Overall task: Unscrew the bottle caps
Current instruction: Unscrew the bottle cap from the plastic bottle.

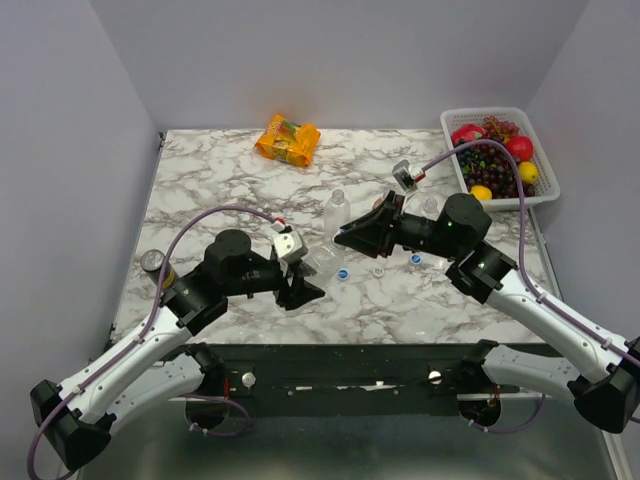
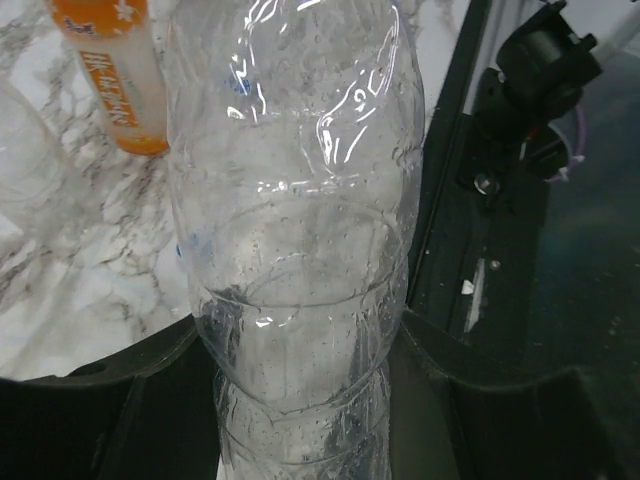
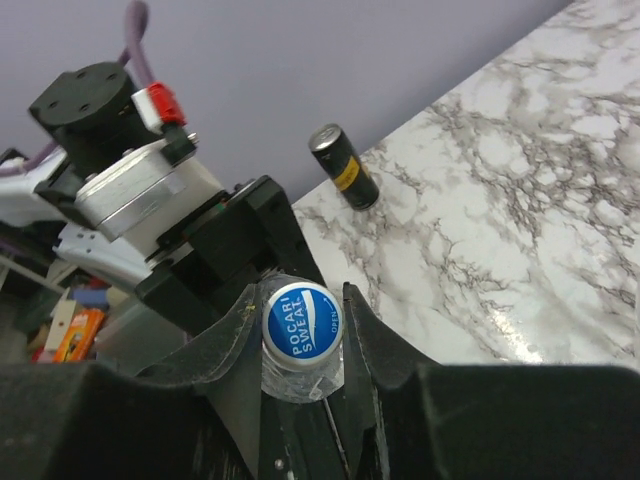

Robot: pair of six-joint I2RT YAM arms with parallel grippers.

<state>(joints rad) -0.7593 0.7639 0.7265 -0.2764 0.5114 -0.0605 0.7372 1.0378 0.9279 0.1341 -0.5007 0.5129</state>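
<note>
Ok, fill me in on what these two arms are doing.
The left gripper clamps a clear bottle by its body. The right gripper has its fingers around that bottle's blue cap, which is still on. Two loose blue caps and a white one lie on the marble table nearby.

Marble table (image 1: 200, 190) bears packet (image 1: 288, 139), basket (image 1: 487, 111), can (image 1: 154, 264), blue caps (image 1: 343, 273)
</note>
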